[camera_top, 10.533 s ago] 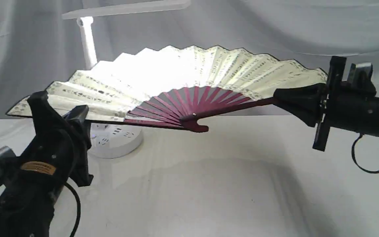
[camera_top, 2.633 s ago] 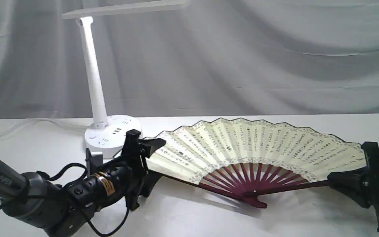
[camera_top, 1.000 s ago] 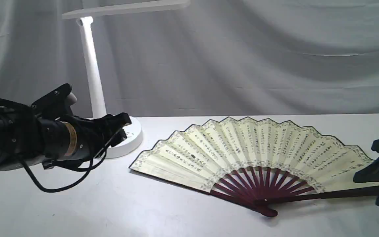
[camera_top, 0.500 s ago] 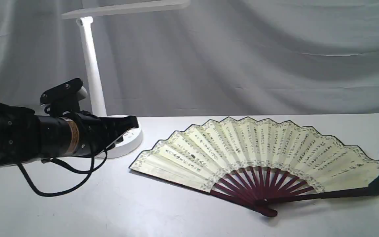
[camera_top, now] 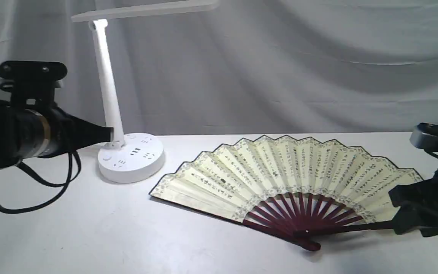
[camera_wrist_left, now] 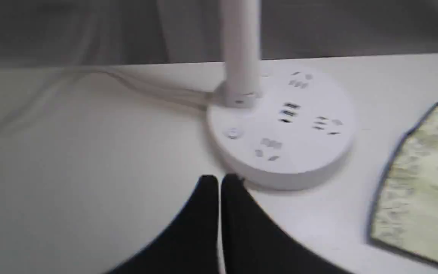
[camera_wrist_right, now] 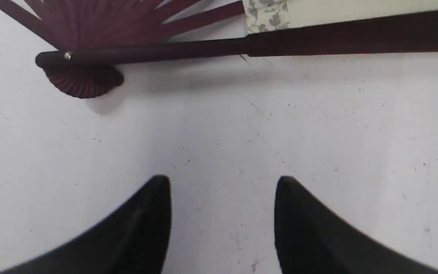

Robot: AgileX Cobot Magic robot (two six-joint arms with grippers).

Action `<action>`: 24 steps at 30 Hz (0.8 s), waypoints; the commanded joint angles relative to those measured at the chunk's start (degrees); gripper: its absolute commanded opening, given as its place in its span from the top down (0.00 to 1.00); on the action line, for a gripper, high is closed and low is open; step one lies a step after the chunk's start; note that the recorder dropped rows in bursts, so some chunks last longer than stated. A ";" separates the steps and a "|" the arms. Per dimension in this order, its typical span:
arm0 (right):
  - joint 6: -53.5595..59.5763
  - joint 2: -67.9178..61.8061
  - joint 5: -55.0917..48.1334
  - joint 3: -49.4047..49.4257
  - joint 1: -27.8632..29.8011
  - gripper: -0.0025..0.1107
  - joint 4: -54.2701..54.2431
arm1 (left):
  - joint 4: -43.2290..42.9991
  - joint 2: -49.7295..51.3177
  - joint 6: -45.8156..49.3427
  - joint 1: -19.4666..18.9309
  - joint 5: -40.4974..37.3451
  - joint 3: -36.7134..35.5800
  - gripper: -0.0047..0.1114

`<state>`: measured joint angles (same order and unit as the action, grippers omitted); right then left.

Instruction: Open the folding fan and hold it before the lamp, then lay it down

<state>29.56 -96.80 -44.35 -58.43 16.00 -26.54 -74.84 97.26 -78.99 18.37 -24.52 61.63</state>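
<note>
The folding fan (camera_top: 283, 175) lies spread open and flat on the white table, cream leaf toward the back, maroon ribs and pivot (camera_wrist_right: 82, 70) toward the front. Neither gripper touches it. The white lamp (camera_top: 107, 87) stands at the back left on its round base (camera_wrist_left: 283, 125), its bar head lit. My left gripper (camera_top: 105, 134) is shut with nothing in it, hovering left of the lamp stem, its fingertips (camera_wrist_left: 219, 182) short of the base. My right gripper (camera_wrist_right: 222, 182) is open over bare table, just right of the fan's lower guard (camera_wrist_right: 318, 42).
A grey cloth backdrop (camera_top: 280, 64) hangs behind the table. The lamp's white cord (camera_wrist_left: 146, 85) runs off from the base across the table. Black cables (camera_top: 32, 190) dangle under my left arm.
The fan came down from in front of the lamp and was laid flat. Both grippers let go of it; the left one drew back and up to the left, and the right one backed off.
</note>
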 commanded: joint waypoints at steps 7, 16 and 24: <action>-7.05 0.56 2.48 -0.33 -0.58 0.60 5.67 | 26.21 -1.78 31.58 -2.79 -19.30 0.02 0.96; -16.09 0.56 0.39 -0.33 -0.58 0.62 12.10 | 69.49 -1.78 67.70 -14.43 -26.69 0.02 0.96; -16.09 1.56 0.26 -0.33 -0.60 0.70 13.33 | 80.66 -1.78 76.94 -16.91 -26.74 -0.09 0.96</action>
<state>13.51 -96.28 -43.79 -58.43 15.53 -14.07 3.01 95.92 -4.49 1.51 -52.21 61.63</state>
